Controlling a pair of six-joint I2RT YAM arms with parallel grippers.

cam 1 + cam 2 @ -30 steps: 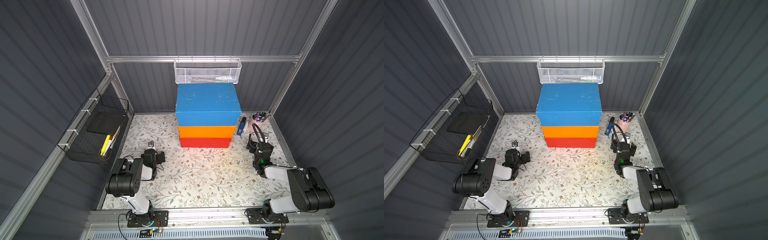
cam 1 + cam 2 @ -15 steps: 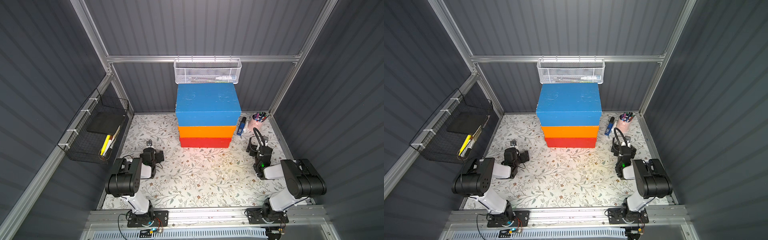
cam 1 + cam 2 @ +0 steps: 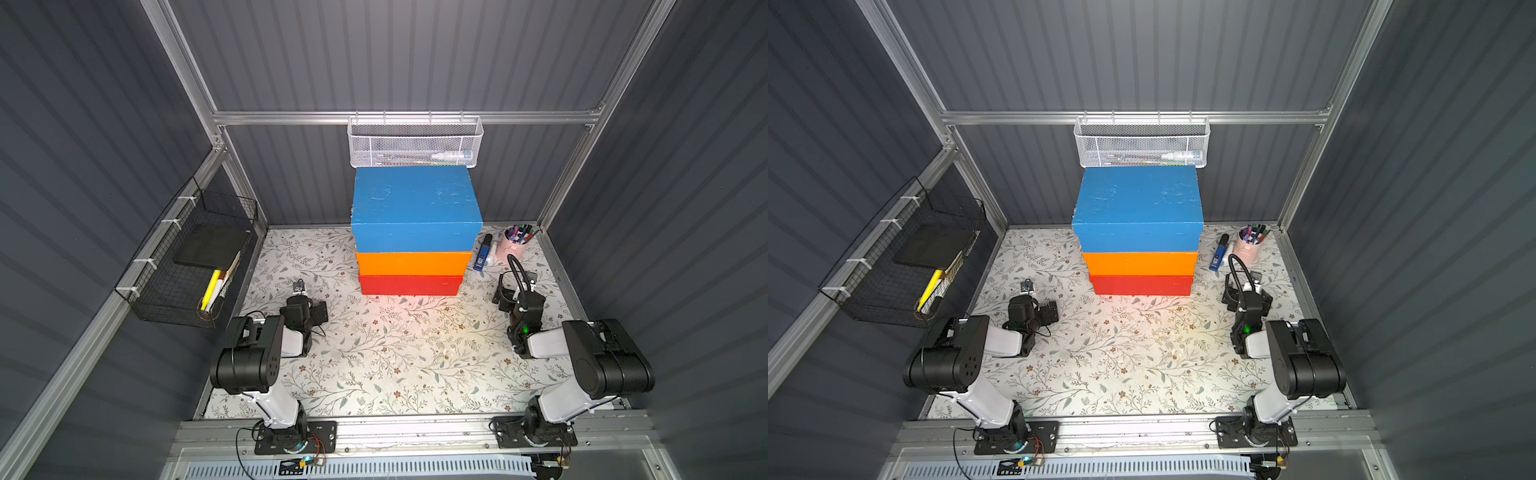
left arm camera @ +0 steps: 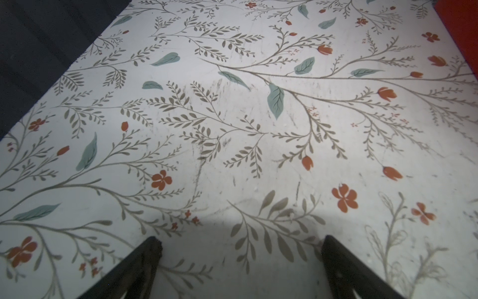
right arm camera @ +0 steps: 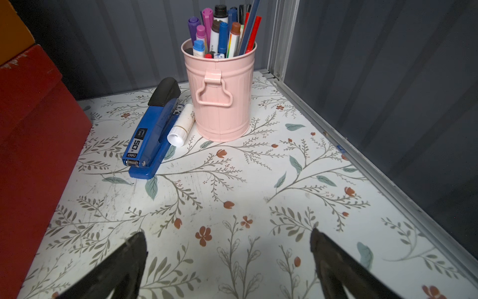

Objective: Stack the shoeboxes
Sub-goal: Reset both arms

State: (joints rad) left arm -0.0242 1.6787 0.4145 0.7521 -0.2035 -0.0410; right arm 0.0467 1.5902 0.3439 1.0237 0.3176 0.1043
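Right gripper (image 5: 227, 261): jaws spread wide, nothing between them, low over the floral-patterned tabletop (image 5: 258, 181). Left gripper (image 4: 240, 261): likewise spread and empty. Well apart from both, at the back wall: rough-painted blue cardboard shoebox (image 3: 415, 208) atop orange cardboard shoebox (image 3: 411, 262) atop red cardboard shoebox (image 3: 410, 285), edges roughly flush, though rear alignment hidden. Stacking apparently done; best to keep both arms clear, away from the pink metal pen bucket (image 5: 219, 95).
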